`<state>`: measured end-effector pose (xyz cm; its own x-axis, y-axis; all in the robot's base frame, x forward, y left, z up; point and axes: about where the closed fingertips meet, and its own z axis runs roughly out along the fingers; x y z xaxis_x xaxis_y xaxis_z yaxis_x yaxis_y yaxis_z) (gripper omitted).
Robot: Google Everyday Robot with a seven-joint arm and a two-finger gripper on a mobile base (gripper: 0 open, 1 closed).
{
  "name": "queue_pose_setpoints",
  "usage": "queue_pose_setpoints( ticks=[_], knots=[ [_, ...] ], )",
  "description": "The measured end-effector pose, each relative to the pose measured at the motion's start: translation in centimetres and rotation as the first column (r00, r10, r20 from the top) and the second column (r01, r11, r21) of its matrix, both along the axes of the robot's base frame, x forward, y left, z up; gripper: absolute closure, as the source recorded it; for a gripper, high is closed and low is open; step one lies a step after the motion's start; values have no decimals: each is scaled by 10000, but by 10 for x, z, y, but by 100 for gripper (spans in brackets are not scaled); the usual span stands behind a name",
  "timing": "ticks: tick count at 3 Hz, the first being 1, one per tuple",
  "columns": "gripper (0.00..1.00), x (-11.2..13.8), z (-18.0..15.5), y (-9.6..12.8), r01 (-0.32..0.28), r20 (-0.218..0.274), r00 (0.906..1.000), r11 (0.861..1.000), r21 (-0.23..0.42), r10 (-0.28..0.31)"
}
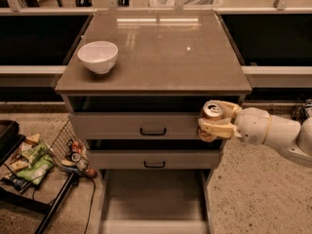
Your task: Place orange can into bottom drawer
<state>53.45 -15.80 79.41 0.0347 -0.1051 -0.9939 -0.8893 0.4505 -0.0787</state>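
Observation:
My gripper [213, 122] is shut on the orange can [210, 115], whose silver top with pull tab faces up. It hangs in front of the right end of the top drawer [141, 126], below the counter's front edge. The bottom drawer [155, 199] is pulled out at the foot of the cabinet, its flat floor bare. The can is above and a little right of that drawer's right wall. My white arm [275, 133] comes in from the right.
A white bowl [98, 56] stands on the counter top [161, 52] at the left. A wire basket [68, 152] with snack packets [29, 162] stands on the floor to the left of the cabinet. The middle drawer [153, 159] is shut.

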Motion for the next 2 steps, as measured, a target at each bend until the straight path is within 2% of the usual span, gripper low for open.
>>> queue_pose_setpoints(
  ticks=[1,2],
  knots=[
    [100,1,0,2,-37,2,10000,10000,-32,37],
    [100,-12,-31,7,-193,-244,9995,9998,-35,192]
  ],
)
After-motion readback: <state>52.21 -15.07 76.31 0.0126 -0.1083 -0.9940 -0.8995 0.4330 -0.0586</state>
